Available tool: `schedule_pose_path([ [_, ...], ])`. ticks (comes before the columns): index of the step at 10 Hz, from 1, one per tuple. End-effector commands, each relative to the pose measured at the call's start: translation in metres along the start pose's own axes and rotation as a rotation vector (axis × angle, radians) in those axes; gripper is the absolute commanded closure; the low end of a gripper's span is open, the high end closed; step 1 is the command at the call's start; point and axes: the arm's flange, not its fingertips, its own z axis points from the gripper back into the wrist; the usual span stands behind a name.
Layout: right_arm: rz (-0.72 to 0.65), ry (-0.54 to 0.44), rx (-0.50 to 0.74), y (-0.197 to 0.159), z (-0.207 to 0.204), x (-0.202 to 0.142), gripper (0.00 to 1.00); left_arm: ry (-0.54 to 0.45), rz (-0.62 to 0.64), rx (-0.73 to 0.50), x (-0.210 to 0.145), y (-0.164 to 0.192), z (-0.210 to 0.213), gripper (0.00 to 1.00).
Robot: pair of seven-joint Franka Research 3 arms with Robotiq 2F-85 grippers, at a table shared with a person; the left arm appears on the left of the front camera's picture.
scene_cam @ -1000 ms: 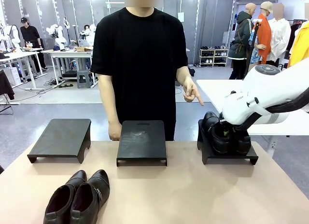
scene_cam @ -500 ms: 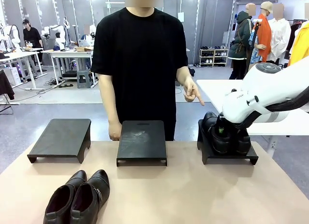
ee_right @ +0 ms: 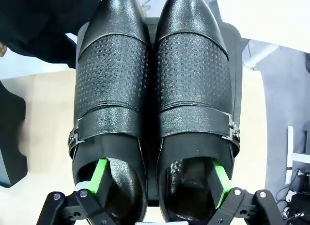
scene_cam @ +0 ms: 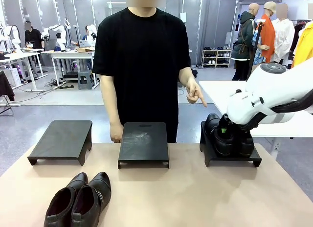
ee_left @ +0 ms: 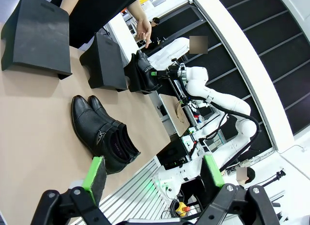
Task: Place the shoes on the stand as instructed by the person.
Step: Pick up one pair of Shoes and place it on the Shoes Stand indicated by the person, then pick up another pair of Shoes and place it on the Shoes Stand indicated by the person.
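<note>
Your right fingers [ee_right: 100, 175] are spread wide, one green pad down inside each shoe of the buckled pair [ee_right: 155, 74], and by the look of it they grip nothing. The pair sits flat on the stand [ee_right: 235, 79] beneath them, toes pointing away from the fingers. Draw straight up along the fingers' own line, so neither pad catches a collar and drags a shoe off the edge. Out past the toes, the person's hand [scene_cam: 194, 95] points down at that stand. Your left fingers [ee_left: 95, 172] are also spread and empty, above the worktop [ee_left: 29, 152], with the other pair [ee_left: 104, 133] lying just beyond their tips.
</note>
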Motion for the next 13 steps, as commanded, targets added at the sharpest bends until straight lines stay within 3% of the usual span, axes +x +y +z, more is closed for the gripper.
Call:
schedule_pose_path([
  [1, -0.005, 0.003, 0.012, 0.004, -0.001, -0.001, 0.00, -0.006, -0.018, -0.019, 0.000, 0.000, 0.002, 0.00],
  [10, 0.002, 0.002, 0.002, 0.002, 0.000, -0.001, 0.00, -0.006, -0.018, -0.019, 0.000, 0.000, 0.002, 0.00],
  [13, -0.005, 0.068, 0.203, -0.017, 0.086, -0.040, 0.00, -0.006, -0.018, -0.019, 0.000, 0.000, 0.002, 0.00],
])
